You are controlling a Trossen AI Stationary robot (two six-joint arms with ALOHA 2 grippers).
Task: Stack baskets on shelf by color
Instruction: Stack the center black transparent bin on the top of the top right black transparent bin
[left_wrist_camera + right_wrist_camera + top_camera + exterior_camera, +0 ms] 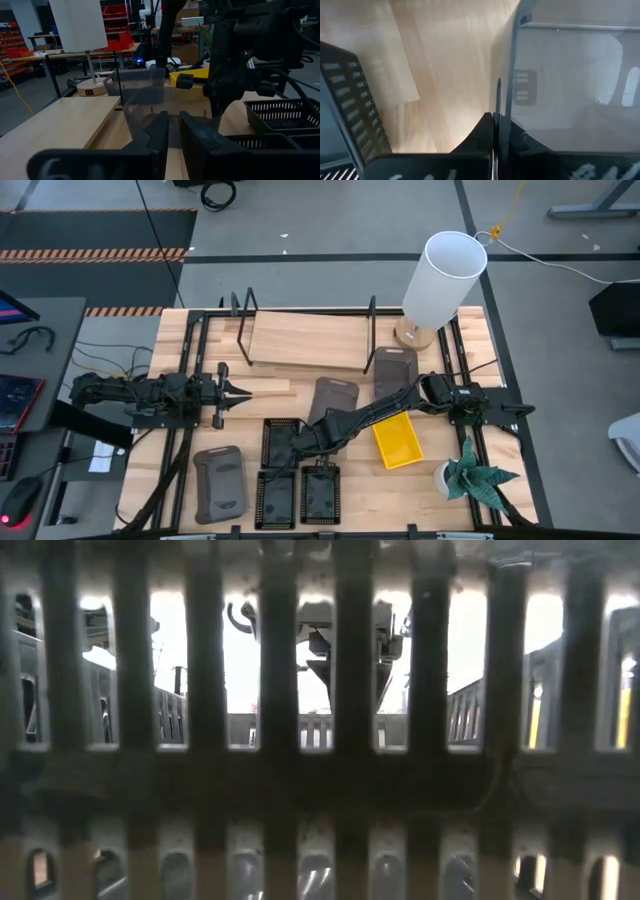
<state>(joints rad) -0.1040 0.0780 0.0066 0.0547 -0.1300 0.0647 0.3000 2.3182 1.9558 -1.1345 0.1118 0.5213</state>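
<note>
In the high view my right gripper [318,428] reaches from the right and is shut on a dark grey basket [332,395] just near of the shelf [305,340], a light board with black wire end frames. My left gripper [243,391] waits left of that basket and touches nothing, its fingers a narrow gap apart [173,131]. On the table sit another grey basket [395,370] by the shelf's right end, a third [220,483] near left, three black mesh baskets [282,442] [275,498] [320,492], and a yellow one [398,440]. My right gripper pinches the dark grey basket's side wall at its rim [504,107] between the two fingers, one finger inside [530,142] and one outside. The fingers come from above, pointing almost straight down. In the left wrist view the basket [145,102] looks tipped up; whether it is clear of the table is hidden.
A white lamp [440,280] stands at the shelf's far right corner and a potted plant [475,475] at the table's near right. A black mesh basket wall [320,780] fills the low view. Bare wood lies between my left gripper and the shelf.
</note>
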